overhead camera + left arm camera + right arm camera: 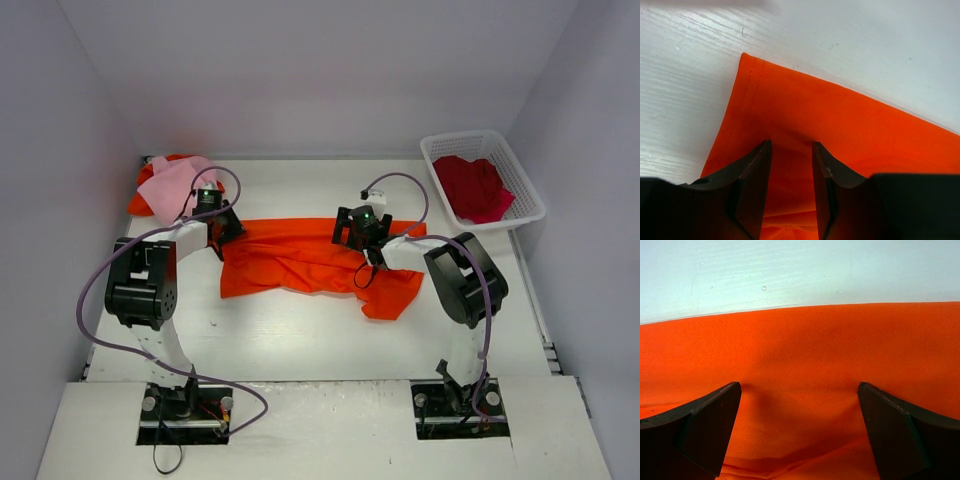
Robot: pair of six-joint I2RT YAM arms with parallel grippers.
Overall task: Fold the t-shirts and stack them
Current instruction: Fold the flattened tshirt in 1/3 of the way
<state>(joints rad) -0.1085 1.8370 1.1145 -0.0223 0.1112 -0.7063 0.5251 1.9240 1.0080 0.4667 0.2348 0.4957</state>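
Note:
A bright orange t-shirt [310, 262] lies spread across the middle of the table, wrinkled at its right end. My left gripper [228, 232] is at its left edge near a corner. In the left wrist view its jaws [792, 145] are drawn narrow, with a ridge of the orange cloth [840, 120] bunched between them. My right gripper [358, 232] rests on the shirt's far edge. Its jaws [800, 386] stand wide open, tips pressed onto the orange cloth [800, 350]. A pale pink t-shirt [178, 185] lies at the back left. A crimson t-shirt [472, 188] sits in the basket.
The white lattice basket [527, 190] stands at the back right against the wall. Orange-red cloth [140, 203] shows under the pink shirt. White walls close in the table on three sides. Purple cables loop off both arms.

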